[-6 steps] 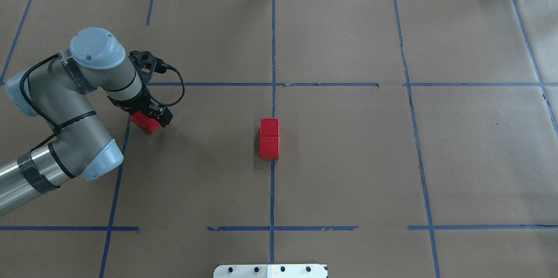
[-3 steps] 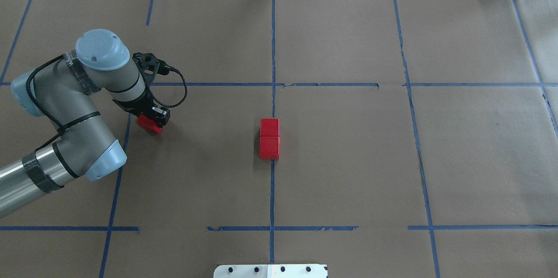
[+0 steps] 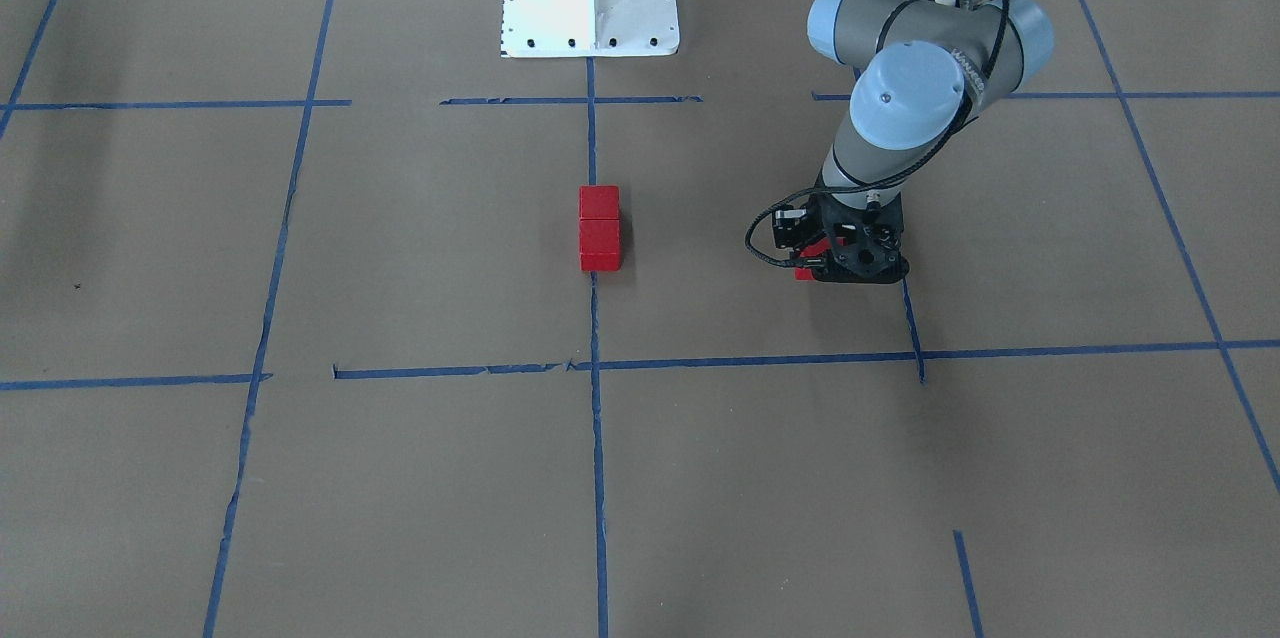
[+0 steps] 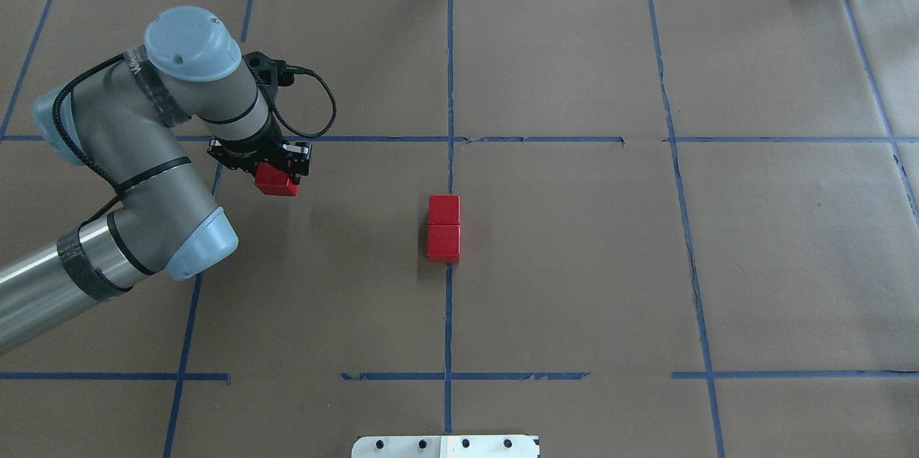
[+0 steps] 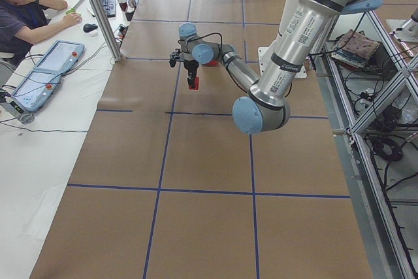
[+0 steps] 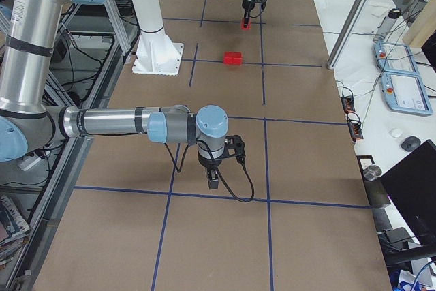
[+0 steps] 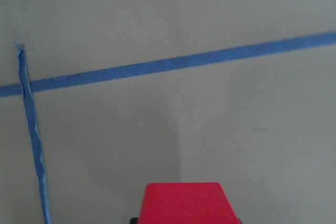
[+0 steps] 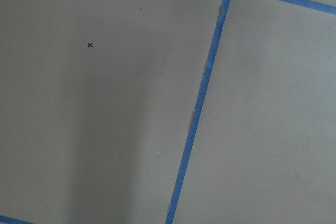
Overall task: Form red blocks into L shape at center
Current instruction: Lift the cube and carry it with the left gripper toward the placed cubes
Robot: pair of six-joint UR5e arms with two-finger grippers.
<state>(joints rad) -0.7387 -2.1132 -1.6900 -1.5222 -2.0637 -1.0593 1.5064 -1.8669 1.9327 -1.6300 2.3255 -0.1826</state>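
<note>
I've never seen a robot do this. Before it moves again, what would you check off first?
1. third red block gripped in the left tool: ok.
2. two placed blocks touching, in line on the middle tape: ok.
3. right tool far from the two placed blocks: ok.
4. right tool open or shut: cannot tell.
5. L shape finished: not ok; the third red block is apart from the pair.

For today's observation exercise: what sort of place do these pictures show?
Probably a robotics lab: one robot arm holds a red block, a second arm hovers over a table gridded with blue tape, and a person sits beside control tablets.
</note>
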